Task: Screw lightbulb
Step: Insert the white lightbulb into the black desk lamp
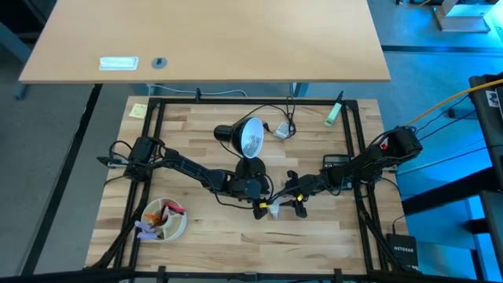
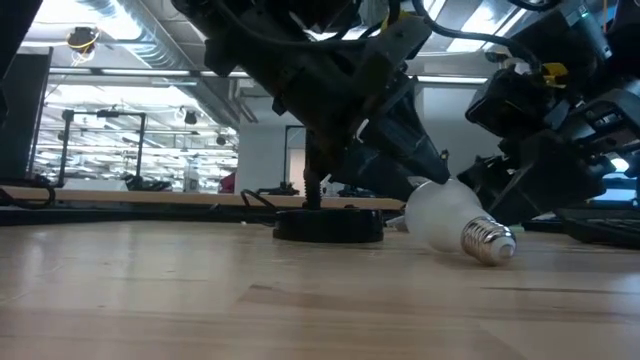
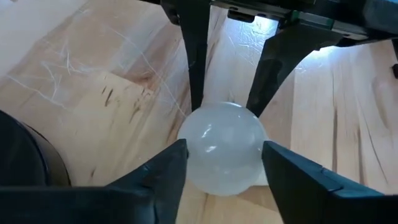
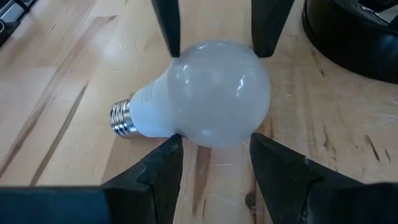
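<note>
The white lightbulb (image 4: 214, 93) lies on its side on the wooden table, with its metal screw base (image 4: 124, 118) level with the table; it also shows in the low view (image 2: 450, 220). My left gripper (image 3: 224, 155) and my right gripper (image 4: 214, 146) meet over it from opposite sides. Both are open, each with its two fingers set around the bulb's round globe. The black desk lamp (image 1: 250, 135) stands just behind on its round base (image 2: 328, 225), its silvery shade tipped up. My left gripper's fingertips (image 3: 177, 152) stand close against two sides of the globe, slanting down from the table's left; I cannot tell whether they touch it. My right gripper's fingertips (image 4: 171, 146) stand close against the globe's other side, slanting down from the right; touch cannot be told.
A bowl (image 1: 163, 220) with small coloured things sits near the front left. A cable and a small white piece (image 1: 280, 128) lie behind the lamp, and a green marker (image 1: 334, 114) lies at the far right. A black frame (image 1: 355, 141) borders the table.
</note>
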Controlling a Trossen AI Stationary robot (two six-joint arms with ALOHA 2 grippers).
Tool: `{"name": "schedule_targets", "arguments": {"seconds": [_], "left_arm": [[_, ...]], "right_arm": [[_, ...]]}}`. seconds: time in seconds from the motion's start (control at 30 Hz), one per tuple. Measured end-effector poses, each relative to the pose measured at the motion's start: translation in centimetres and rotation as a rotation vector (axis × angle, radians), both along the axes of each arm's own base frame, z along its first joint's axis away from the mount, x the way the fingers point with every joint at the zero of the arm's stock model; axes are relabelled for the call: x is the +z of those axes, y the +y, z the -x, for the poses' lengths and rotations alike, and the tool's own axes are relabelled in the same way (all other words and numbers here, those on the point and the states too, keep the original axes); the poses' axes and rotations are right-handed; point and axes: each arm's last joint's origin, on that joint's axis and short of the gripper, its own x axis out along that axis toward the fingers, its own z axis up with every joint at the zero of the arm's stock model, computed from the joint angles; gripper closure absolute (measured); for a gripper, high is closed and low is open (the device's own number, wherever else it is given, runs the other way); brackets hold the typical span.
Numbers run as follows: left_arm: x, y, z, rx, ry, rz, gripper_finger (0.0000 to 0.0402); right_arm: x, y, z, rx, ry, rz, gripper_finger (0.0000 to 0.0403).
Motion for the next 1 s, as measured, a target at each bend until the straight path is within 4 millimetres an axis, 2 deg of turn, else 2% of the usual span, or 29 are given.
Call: {"name": "schedule_targets", "arguments": {"seconds": [0.17, 0.33, 0.53, 0.67, 0.83, 1.0], "left_arm": [[-0.3, 0.5, 0.0, -0.061, 0.028, 0.004, 0.0131], [1.2, 1.0, 0.4, -0.184, 0.030, 0.026, 0.0100], [1.5, 1.0, 0.7, -0.311, 0.045, -0.128, 0.0100], [1.5, 1.0, 0.8, -0.359, 0.049, -0.227, 0.0100], [1.4, 1.3, 0.8, -0.348, 0.052, -0.362, 0.0100], [1.1, 1.3, 0.7, -0.339, 0.050, -0.376, 0.0101]], "right_arm": [[0.0, 0.0, 0.0, 0.000, 0.001, 0.001, 0.0214], [0.0, 0.0, 0.0, 0.009, 0.010, -0.016, 0.0214], [0.1, 0.2, 0.4, 0.026, 0.088, -0.151, 0.0214], [-0.1, 0.2, 0.6, -0.028, 0.144, -0.213, 0.0214], [0.0, -0.2, 0.4, -0.175, 0.105, -0.183, 0.0214], [0.1, -0.3, 0.4, -0.229, 0.089, -0.170, 0.0214]]}}
